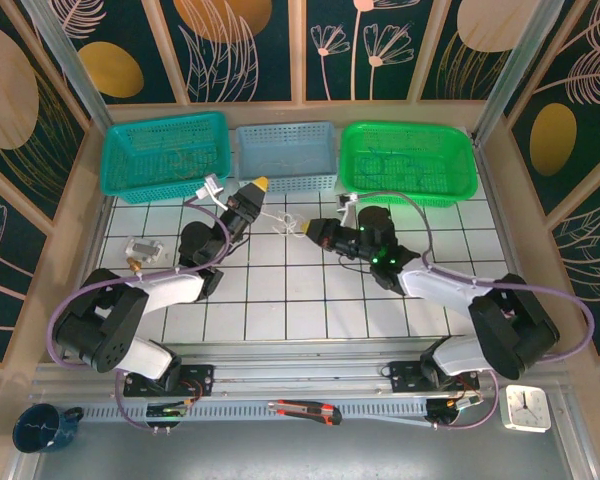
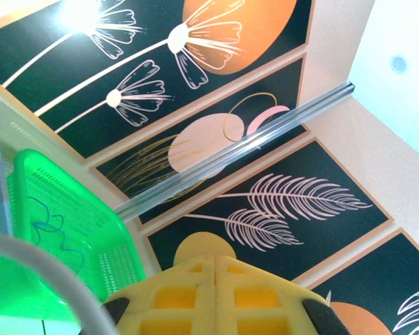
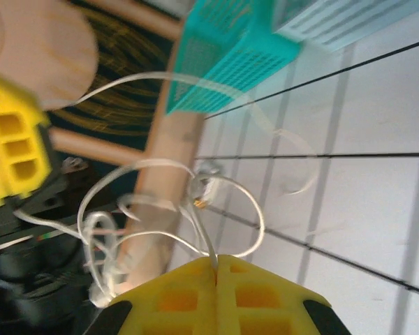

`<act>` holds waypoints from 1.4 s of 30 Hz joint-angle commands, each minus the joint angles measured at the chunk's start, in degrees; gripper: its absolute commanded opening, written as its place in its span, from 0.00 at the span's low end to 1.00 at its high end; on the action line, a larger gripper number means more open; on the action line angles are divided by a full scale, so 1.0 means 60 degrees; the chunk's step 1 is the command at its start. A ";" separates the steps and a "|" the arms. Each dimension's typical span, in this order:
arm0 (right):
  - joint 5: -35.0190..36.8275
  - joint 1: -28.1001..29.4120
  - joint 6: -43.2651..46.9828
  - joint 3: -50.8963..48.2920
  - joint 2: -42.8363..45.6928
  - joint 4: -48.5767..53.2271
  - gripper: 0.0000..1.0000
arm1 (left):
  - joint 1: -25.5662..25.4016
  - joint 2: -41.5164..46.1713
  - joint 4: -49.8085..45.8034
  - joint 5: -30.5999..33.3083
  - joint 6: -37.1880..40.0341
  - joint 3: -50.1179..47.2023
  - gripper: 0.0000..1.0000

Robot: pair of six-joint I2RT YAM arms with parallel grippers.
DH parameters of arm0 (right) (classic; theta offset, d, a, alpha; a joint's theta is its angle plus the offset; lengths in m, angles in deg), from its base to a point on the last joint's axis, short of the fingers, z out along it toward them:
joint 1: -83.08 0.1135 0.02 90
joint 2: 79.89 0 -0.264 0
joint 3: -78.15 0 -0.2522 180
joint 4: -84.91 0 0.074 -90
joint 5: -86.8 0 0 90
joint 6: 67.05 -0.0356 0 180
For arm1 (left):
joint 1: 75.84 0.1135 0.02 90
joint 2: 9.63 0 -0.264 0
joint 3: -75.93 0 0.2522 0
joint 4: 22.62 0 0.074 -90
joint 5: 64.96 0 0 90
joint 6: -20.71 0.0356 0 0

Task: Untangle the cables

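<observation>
From above, the cables hang above the tiled table, just in front of the blue basket. They show as a few pale strands, too thin to sort by colour. Their long axis runs roughly left to right, from the right gripper out toward the left arm's side. The left gripper is raised just beside them, its yellow tip pointing up and away toward the baskets. The teal basket sits on the left and the green basket on the right.

In the left wrist view, the left gripper has its two yellow fingers pressed together along a seam, with nothing visible between them. It aims up at the patterned wall, with the green basket off to the left.

In the right wrist view, the right gripper is clamped tight on one strand, which rises straight out of the seam. From there the cables spread in loose loops away from the fingers, toward the left gripper and the teal basket. The thickest knot hangs at lower left, but it is blurred.
</observation>
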 commanded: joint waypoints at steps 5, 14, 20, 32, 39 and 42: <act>0.2616 -0.1711 0.1365 -0.1067 0.1107 0.2505 0.00 | 0.0768 0.1084 -0.0721 -0.0537 0.0559 0.0670 0.00; 0.3515 -0.3330 0.1634 -0.1481 0.2314 0.3617 0.00 | 0.1503 0.1715 -0.1622 -0.0703 0.1029 0.0935 0.00; 0.3337 -0.3799 0.2203 -0.1023 0.2911 0.4100 0.00 | 0.1809 0.1359 -0.2394 -0.1212 0.1497 0.2177 0.00; 0.2004 -0.3811 0.2415 0.0167 0.3181 0.4223 0.00 | 0.1816 -0.1369 -0.4691 -0.3054 0.1818 0.7846 0.00; 0.1478 -0.3804 0.2410 0.0959 0.2788 0.3981 0.00 | 0.1815 -0.3616 -0.4903 -0.3227 0.1739 1.0136 0.00; 0.1346 -0.3808 0.2533 0.1526 0.2411 0.3835 0.00 | 0.1817 -0.4646 -0.5021 -0.3322 0.1813 1.0772 0.00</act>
